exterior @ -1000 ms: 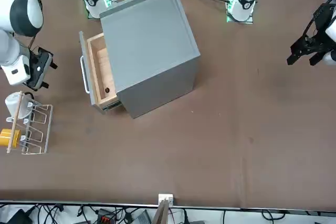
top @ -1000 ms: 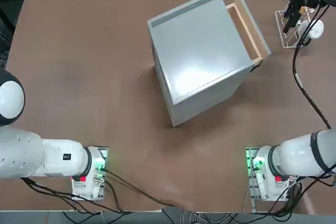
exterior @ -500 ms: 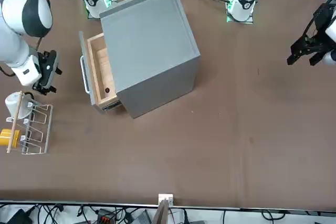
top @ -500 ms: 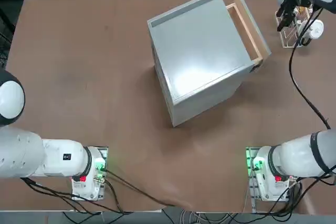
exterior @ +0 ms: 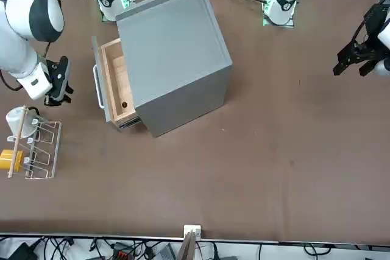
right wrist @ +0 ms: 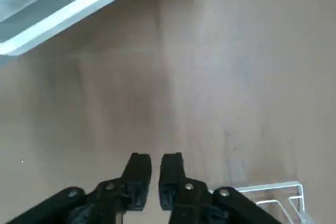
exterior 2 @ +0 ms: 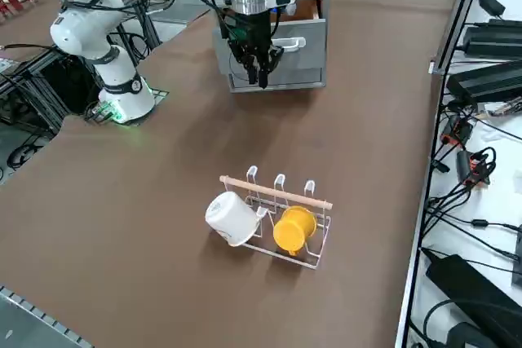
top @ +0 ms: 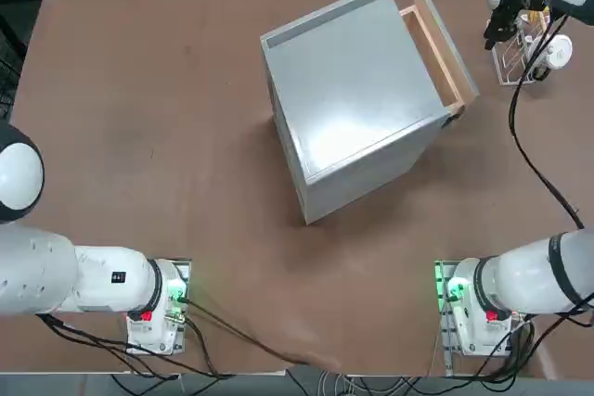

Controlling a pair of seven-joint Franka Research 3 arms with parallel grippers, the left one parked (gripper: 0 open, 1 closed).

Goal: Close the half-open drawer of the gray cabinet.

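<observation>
Above the counter, between the drawer's front panel and the white wire rack, the right gripper hangs with its jaws slightly apart, a narrow gap between the two black tips. Nothing is held in that gap, and the jaws touch neither the drawer nor the rack. The gray cabinet stands on the counter, turned at an angle to the counter's edges. Its drawer sticks partway out of the side that faces the right arm, showing light-wood walls, a wooden floor with a small dark round spot, and a thin gray front panel with a white handle. On the counter near the cabinet, well apart from the drawer, stands the rack; a white mug and a yellow mug are at it, beside each other, under its wooden rod.
</observation>
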